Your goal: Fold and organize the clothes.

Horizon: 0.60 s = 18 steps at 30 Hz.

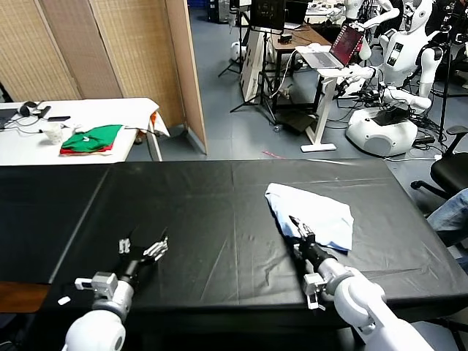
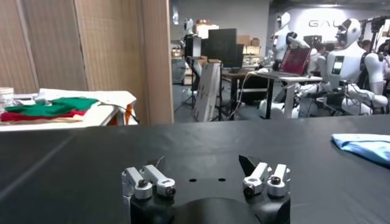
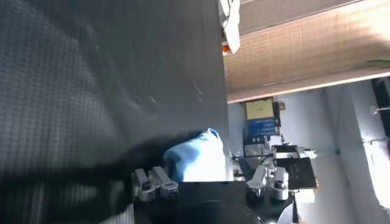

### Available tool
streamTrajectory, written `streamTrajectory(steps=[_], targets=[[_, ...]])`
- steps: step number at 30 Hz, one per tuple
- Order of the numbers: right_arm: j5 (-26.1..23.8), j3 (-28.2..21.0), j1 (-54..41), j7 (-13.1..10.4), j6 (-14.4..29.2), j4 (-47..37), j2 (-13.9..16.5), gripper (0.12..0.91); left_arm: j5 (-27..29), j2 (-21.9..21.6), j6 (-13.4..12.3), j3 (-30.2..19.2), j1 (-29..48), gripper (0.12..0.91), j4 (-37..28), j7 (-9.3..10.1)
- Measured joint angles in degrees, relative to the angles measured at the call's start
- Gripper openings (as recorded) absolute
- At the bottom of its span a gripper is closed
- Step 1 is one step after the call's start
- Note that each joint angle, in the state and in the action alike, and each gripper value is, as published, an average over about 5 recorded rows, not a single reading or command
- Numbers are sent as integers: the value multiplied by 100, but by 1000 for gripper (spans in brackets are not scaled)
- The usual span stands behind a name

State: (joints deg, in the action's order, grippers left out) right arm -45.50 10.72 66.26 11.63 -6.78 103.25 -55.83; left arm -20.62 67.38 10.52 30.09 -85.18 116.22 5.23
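Table (image 1: 219, 219): draped in black sheeting, wide and mostly bare; broad open stretch between the two arms, room enough to spread a garment flat.
Side table (image 1: 110, 110): white, well apart at the back on the robot's left; carries green-and-red folded garments (image 1: 91, 139).
T-shirt (image 1: 311, 218): pale sky-blue, lying bunched and creased on the right half of the table, near edge turned toward the right arm, far edge still short of the table's back border; apparently unfolded so far, so the task looks barely begun.
Right pincer (image 1: 300, 228): low over the shirt's near-left border, fingers still wide open, with a bulge of blue cloth seen between them in the right wrist view; no hold on the cloth yet. Placement at the hem suggests a pinch meant to lift or drag the edge.
Left pincer (image 1: 144, 247): fingers spread wide, empty, hovering well above bare sheeting on the robot's left, well apart from the shirt; likely waiting for its turn.
Risk: a thin pinch may slip, or drag the loose sheeting along with the cloth.
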Motion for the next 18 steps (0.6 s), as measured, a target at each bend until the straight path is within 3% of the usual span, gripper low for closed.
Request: streamTrajectory(steps=[4, 7, 12, 18], targets=[[614, 61, 44, -92, -109, -29, -55, 281, 32, 44, -26, 8, -31, 907, 0, 0], [1270, 120, 101, -99, -80, -25, -64, 161, 50, 67, -39, 10, -56, 907, 1, 0], [2528, 182, 158, -53, 26, 66, -52, 144, 70, 82, -48, 10, -84, 907, 19, 1], [4476, 324, 72, -58, -202, 141, -137, 144, 85, 106, -53, 24, -126, 907, 61, 5]])
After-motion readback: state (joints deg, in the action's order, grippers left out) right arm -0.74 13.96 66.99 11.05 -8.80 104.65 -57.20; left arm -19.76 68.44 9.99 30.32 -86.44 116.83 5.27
